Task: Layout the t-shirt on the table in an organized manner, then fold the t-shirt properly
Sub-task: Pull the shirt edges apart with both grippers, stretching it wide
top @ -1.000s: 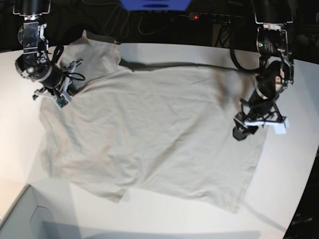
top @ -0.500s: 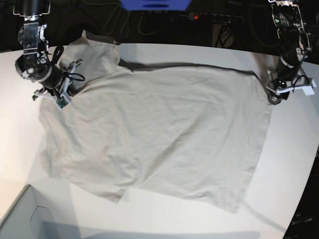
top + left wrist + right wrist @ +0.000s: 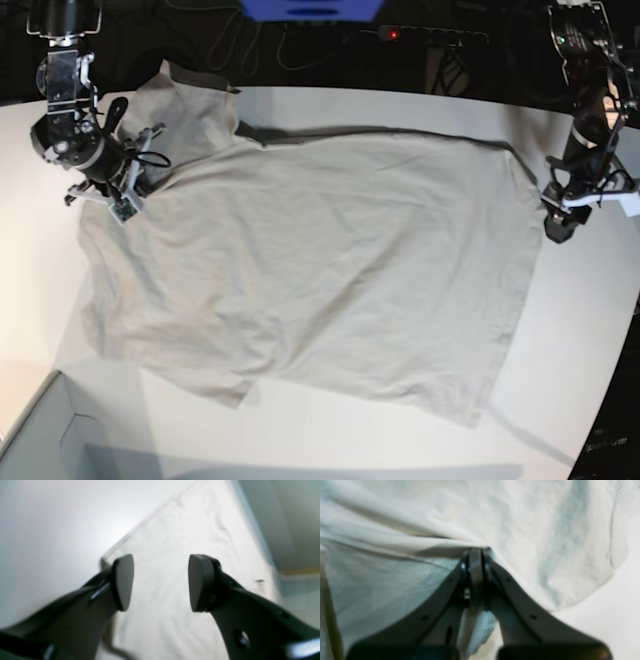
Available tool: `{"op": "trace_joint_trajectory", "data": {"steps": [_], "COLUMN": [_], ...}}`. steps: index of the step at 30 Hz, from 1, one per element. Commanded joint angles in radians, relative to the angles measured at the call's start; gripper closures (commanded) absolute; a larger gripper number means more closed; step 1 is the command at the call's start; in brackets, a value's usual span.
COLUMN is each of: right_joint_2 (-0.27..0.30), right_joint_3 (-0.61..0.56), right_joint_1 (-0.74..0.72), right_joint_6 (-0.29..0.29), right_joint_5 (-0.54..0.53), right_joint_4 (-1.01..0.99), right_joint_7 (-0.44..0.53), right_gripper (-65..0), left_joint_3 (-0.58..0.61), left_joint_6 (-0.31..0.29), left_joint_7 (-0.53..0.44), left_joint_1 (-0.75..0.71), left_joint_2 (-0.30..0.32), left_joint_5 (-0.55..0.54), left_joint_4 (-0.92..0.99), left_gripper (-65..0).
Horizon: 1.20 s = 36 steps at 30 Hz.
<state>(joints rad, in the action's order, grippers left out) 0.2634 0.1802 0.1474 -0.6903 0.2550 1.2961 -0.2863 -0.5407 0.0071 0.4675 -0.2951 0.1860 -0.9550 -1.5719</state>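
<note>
A light grey-beige t-shirt [image 3: 310, 270] is seen spread across most of a white table [image 3: 330, 440], its body largely flattened with faint creases, one sleeve drawn up toward the far edge at the base view's upper left and the hem running down the side at the view's right. The right gripper [image 3: 128, 172], at the left of the base view, is shown clamped on the t-shirt near that raised sleeve; in the right wrist view its dark fingers [image 3: 475, 575] are pressed together with a ridge of fabric [image 3: 445, 542] pinched and pulled taut between them, and a ribbed edge [image 3: 617, 530] is visible at the upper right of that view. The left gripper [image 3: 556, 212] is held at the shirt's far corner on the right of the base view, just beside the cloth edge. In the left wrist view its two pads [image 3: 200, 582] are seen standing apart with nothing between them, the t-shirt [image 3: 190, 530] lying beneath and beyond them on the table [image 3: 50, 530]. A pale box corner [image 3: 40, 440] is seen at the lower left of the base view
</note>
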Motion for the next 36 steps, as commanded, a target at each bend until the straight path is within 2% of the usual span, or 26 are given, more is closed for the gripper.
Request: {"op": "trace_joint_trajectory", "data": {"steps": [1,11,19,20,22,24,25,31,36], "right_joint_2": [0.007,0.009,0.009,0.009,0.009,0.009,0.009,0.009,0.009], "right_joint_3": [0.000,0.000,0.000,0.000,0.000,0.000,0.000,0.000,0.000], "right_joint_1": [0.010,0.014,0.014,0.014,0.014,0.014,0.014,0.014,0.008], "right_joint_6": [-0.008,-0.008,-0.008,-0.008,-0.008,-0.008,-0.008,-0.008,-0.008], "right_joint_5": [0.042,0.042,0.043,0.043,0.043,0.043,0.043,0.043,0.043], "right_joint_4": [-0.003,-0.003,-0.003,-0.003,-0.003,-0.003,-0.003,-0.003,-0.003], "right_joint_7": [-0.058,-0.060,-0.061,-0.061,-0.061,-0.061,-0.061,-0.061,-0.061], "right_gripper": [0.0,0.0,0.0,0.0,0.0,0.0,0.0,0.0,0.0], "left_joint_3": [-0.003,0.020,0.055,0.052,0.047,0.046,0.046,0.043,-0.060], "left_joint_6": [-0.002,-0.008,-0.003,-0.003,-0.008,-0.008,-0.008,-0.008,-0.011], "left_joint_7": [-0.013,-0.011,-0.013,-0.013,-0.016,-0.017,-0.013,-0.013,-0.013], "left_joint_1": [0.006,0.043,0.063,0.063,0.063,0.063,0.063,0.049,-0.020], "left_joint_2": [0.013,0.014,0.014,0.014,0.014,0.016,0.020,0.022,-0.024], "left_joint_5": [-0.008,-0.008,-0.008,-0.008,-0.008,-0.008,-0.008,-0.019,-0.019], "left_joint_4": [0.014,0.189,0.218,0.218,0.218,0.218,0.219,0.213,0.152], "left_gripper": [-33.8,-33.9,-32.7,-29.9,-19.5,-5.0,0.0,0.0,0.0]}}
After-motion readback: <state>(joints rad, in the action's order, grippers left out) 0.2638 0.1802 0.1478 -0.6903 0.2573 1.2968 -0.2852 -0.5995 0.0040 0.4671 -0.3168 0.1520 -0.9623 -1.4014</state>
